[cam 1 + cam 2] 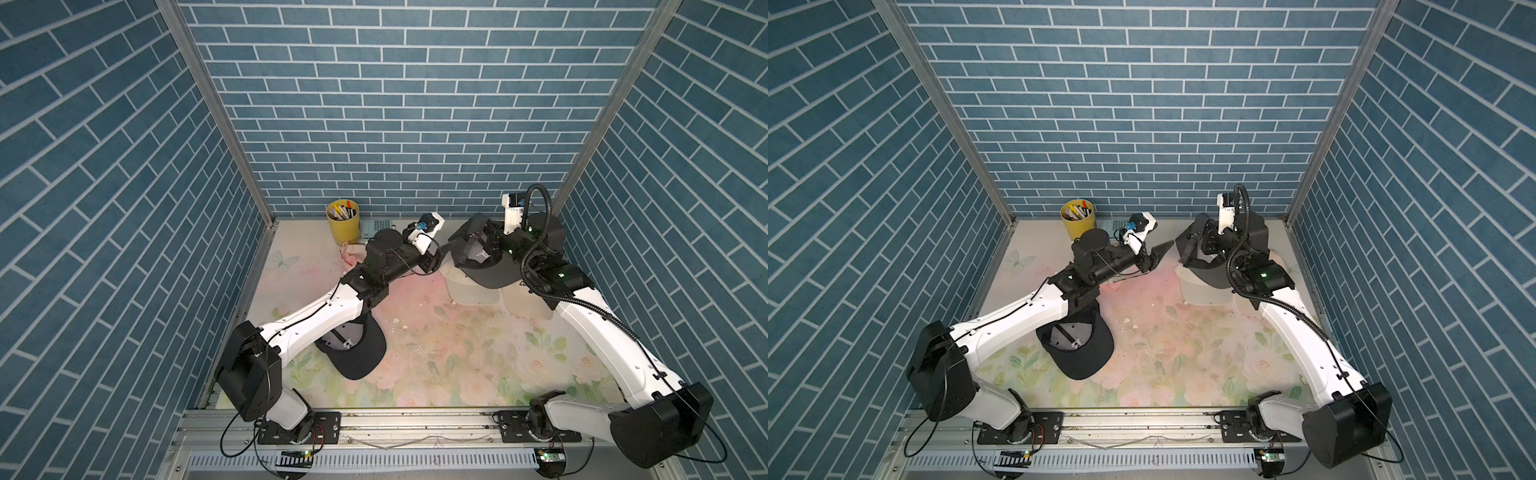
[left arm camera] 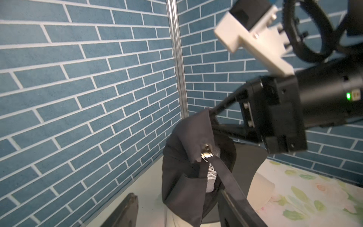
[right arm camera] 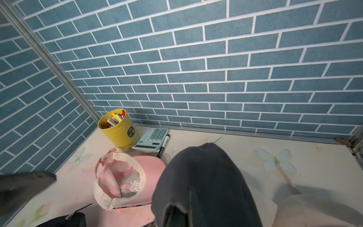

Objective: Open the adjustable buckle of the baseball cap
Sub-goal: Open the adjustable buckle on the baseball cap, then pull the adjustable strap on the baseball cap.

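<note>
A black baseball cap (image 1: 484, 272) (image 1: 1208, 276) hangs above the back right of the table, and my right gripper (image 1: 488, 245) is shut on its crown. In the right wrist view the cap's fabric (image 3: 206, 186) covers the jaws. The brass buckle (image 2: 206, 152) sits at the cap's rear opening with its toothed edge showing. A black strap (image 2: 220, 173) runs from it along one finger (image 2: 235, 208) of my left gripper (image 2: 180, 212). That gripper (image 1: 438, 259) (image 1: 1158, 253) is open just left of the cap and grips nothing.
A second black cap (image 1: 357, 349) lies under my left forearm. A pink cap (image 3: 121, 180), a yellow pen cup (image 1: 343, 222), a calculator (image 3: 152, 138) and a marker sit at the back left. White caps (image 1: 473, 293) lie below the held cap. Walls stand close behind.
</note>
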Controlling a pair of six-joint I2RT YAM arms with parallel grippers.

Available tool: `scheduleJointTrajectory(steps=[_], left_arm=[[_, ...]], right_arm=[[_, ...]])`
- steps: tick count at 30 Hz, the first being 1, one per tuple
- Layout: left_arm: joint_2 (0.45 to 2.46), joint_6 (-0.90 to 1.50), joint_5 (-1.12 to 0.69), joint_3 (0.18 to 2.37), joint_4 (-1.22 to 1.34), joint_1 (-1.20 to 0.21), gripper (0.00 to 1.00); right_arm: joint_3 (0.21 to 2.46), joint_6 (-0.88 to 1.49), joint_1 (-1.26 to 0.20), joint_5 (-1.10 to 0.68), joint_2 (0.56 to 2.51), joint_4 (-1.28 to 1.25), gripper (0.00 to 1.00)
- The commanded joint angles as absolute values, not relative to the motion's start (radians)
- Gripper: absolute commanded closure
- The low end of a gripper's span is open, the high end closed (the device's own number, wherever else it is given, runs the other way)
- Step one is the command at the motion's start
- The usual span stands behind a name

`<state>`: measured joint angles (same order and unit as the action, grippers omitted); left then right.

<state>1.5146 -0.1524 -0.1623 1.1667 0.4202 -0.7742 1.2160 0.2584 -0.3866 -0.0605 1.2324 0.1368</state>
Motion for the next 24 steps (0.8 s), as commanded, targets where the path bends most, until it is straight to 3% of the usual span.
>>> scheduleJointTrajectory(steps=[1,12,24], left_arm=[[1.492,-0.185,-0.015,1.093,0.576,-0.786,0.31],[1.611,-0.416,0.278,1.117,0.808,-0.953,0.30],[1.787,-0.396,0.357,1.213,0.917,-0.956,0.30]], right_arm=[[1.277,0.342,-0.383,-0.083,1.238,0.167,1.00],[1.386,0.545,-0.388,-0.146,1.286,0.260,1.00],[1.440,0.578,-0.391,-0.142,1.284,0.301,1.00]])
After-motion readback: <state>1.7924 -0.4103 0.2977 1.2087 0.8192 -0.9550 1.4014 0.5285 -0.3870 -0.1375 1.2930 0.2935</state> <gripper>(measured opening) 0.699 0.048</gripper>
